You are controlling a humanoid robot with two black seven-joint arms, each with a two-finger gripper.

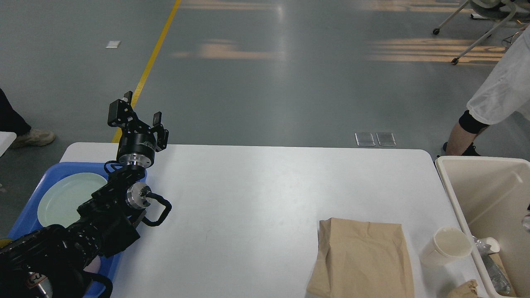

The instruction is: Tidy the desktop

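Currently the left gripper (138, 111) hangs with fingers apart and empty over the large white rectangular desktop (256, 194), so the next move calls for reaching the brown paper bag (364, 256) lying at its near right.

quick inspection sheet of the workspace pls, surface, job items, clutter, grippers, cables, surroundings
surface: white desktop, mostly bare across the middle.
job's things: brown paper bag lying flat near the front right; white paper cup standing upright beside it; crumpled brown paper at the front edge.
clutter: blue tray at the left holds a pale plate; beige bin at the right has scraps at its bottom.
grippers: left gripper raised over the far left edge, fingers apart, empty; right gripper not in view.
cables: black cable loop on the left arm.
surroundings: grey floor with a yellow line; person standing by the bin.
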